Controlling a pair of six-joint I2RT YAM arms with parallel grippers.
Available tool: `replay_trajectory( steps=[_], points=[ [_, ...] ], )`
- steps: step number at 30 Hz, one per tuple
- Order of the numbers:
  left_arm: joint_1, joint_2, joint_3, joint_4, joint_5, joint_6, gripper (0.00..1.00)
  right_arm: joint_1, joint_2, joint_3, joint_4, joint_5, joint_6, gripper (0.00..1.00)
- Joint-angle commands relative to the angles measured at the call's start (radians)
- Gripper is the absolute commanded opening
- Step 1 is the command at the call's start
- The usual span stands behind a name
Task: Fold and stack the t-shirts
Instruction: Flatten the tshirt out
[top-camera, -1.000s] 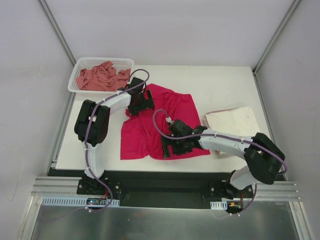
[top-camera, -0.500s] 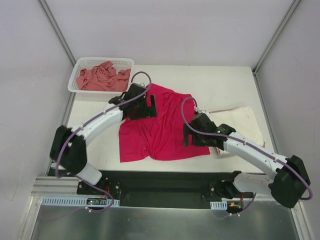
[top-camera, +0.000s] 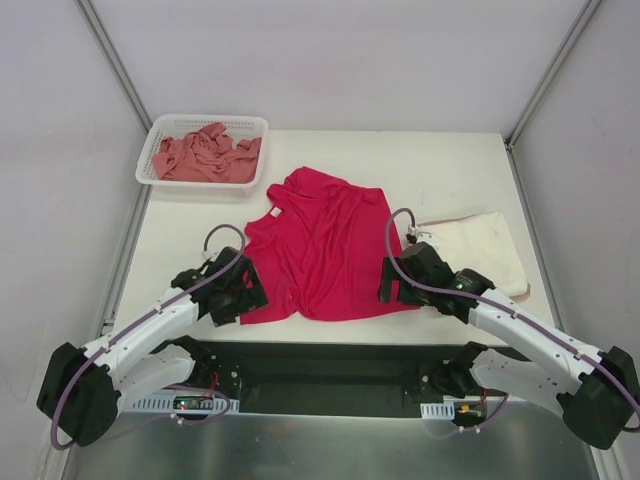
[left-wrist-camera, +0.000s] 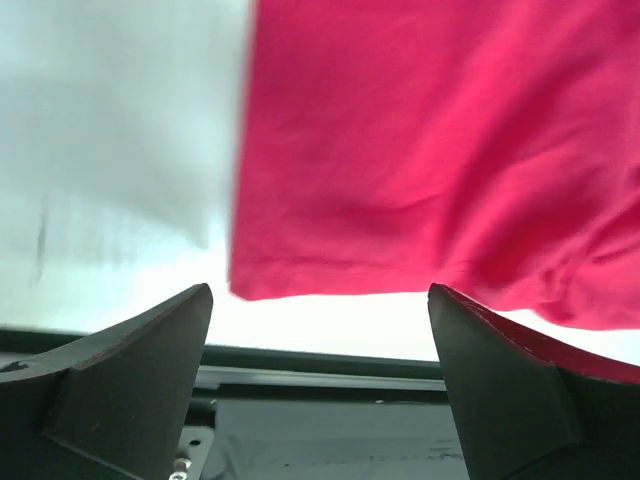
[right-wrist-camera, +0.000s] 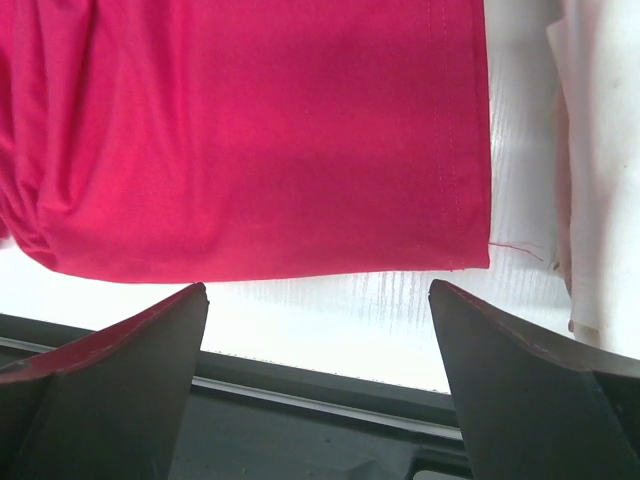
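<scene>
The magenta-red t-shirt (top-camera: 322, 243) lies spread and wrinkled on the white table, its hem toward the near edge; it also shows in the left wrist view (left-wrist-camera: 440, 150) and the right wrist view (right-wrist-camera: 260, 130). The cream-white t-shirt (top-camera: 480, 245) lies folded to its right, its edge in the right wrist view (right-wrist-camera: 600, 150). The salmon-pink t-shirt (top-camera: 205, 155) is crumpled in the basket. My left gripper (top-camera: 238, 292) is open and empty by the red shirt's near left corner. My right gripper (top-camera: 398, 280) is open and empty by its near right corner.
A white mesh basket (top-camera: 160, 135) stands at the table's far left corner. The table's near edge and the black rail (top-camera: 330, 360) lie just below both grippers. Metal frame posts rise at the back corners.
The left arm has pulled back toward the near edge. The shirt lies almost as before.
</scene>
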Motion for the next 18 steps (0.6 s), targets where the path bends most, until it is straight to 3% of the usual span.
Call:
replay_trajectory(
  steps=[1, 3, 4, 8, 11, 18],
  points=[
    [0.006, -0.055, -0.054, -0.101, -0.041, -0.176, 0.83, 0.001, 0.020, -0.013, 0.043, -0.004, 0.027, 0.97],
    [0.006, -0.052, -0.073, -0.098, -0.061, -0.202, 0.77, 0.000, 0.029, -0.019, 0.047, -0.009, 0.028, 0.97],
    [0.006, -0.044, -0.068, -0.098, -0.068, -0.208, 0.69, 0.000, 0.032, -0.019, 0.054, -0.012, 0.025, 0.97],
    [0.006, 0.020, -0.050, -0.098, -0.088, -0.210, 0.50, 0.000, 0.037, -0.020, 0.047, -0.001, 0.023, 0.97],
    [0.006, 0.057, -0.054, -0.100, -0.088, -0.217, 0.43, 0.000, 0.034, -0.024, 0.044, 0.011, 0.025, 0.97],
    [0.007, 0.132, -0.059, -0.095, -0.173, -0.240, 0.37, 0.000, 0.058, -0.024, 0.043, 0.008, 0.023, 0.97]
  ],
)
